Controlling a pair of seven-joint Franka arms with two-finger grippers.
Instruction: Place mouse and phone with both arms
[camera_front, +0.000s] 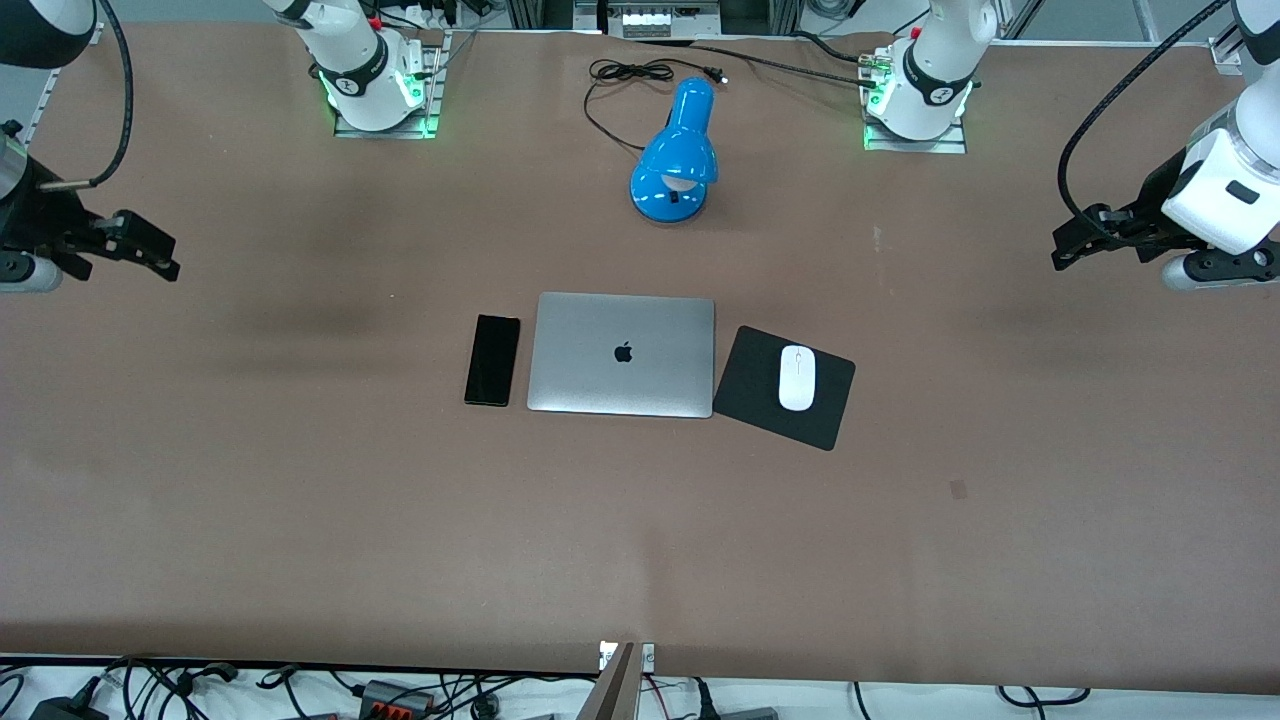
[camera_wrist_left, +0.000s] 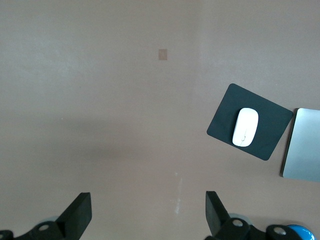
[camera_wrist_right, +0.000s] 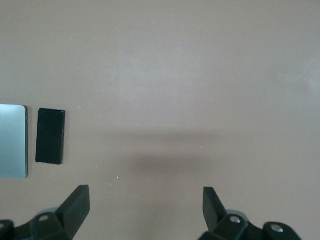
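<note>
We count one mouse (camera_front: 797, 377) on one pad (camera_front: 784, 387), one phone (camera_front: 492, 359), one laptop (camera_front: 622, 354). Left gripper (camera_front: 1066, 247) and right gripper (camera_front: 160, 255) hang wide apart, empty, arms partly cropped.

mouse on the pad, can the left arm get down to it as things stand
Probably yes. The mouse lies alone on the mouse pad, nothing over it. The left claw hangs open above bare table toward its own end, and the laptop beside the pad lies flat.
</note>
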